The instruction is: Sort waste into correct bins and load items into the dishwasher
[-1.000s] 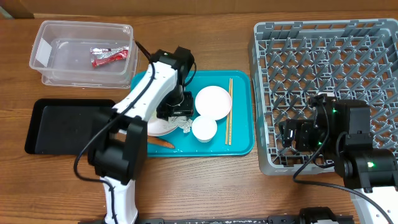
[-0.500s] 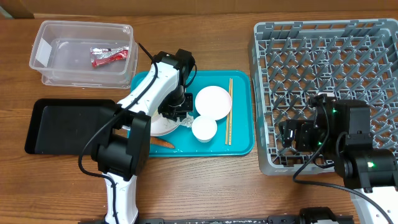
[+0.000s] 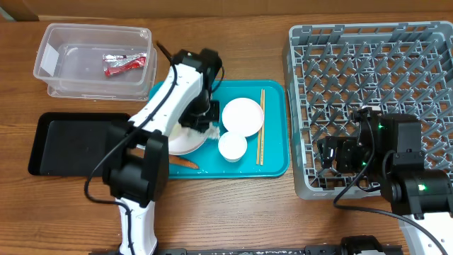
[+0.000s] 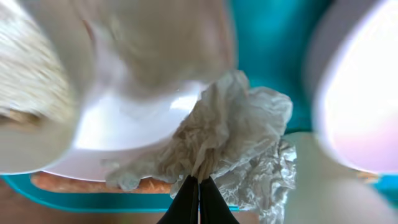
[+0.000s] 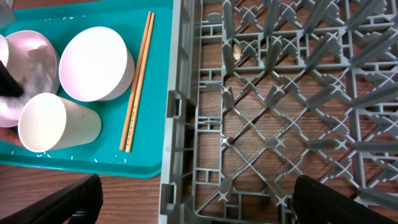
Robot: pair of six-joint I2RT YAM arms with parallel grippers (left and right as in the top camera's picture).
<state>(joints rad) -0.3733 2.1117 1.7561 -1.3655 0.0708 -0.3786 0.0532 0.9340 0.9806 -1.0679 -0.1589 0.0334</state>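
Tissue (image 4: 236, 137), crumpled white, nipped in closed left pincer (image 4: 199, 185), right pincer (image 5: 199, 205) wide, empty, over lattice rack (image 5: 280, 93)

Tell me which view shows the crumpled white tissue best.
Left wrist: the tissue sits large mid-frame, pinched in the shut left hand. Overhead shows only a small scrap under the arm; right wrist, at most a blur.

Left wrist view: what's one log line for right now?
left fingers: shut on tissue | right fingers: open, above rack | wrapper: in clear tub
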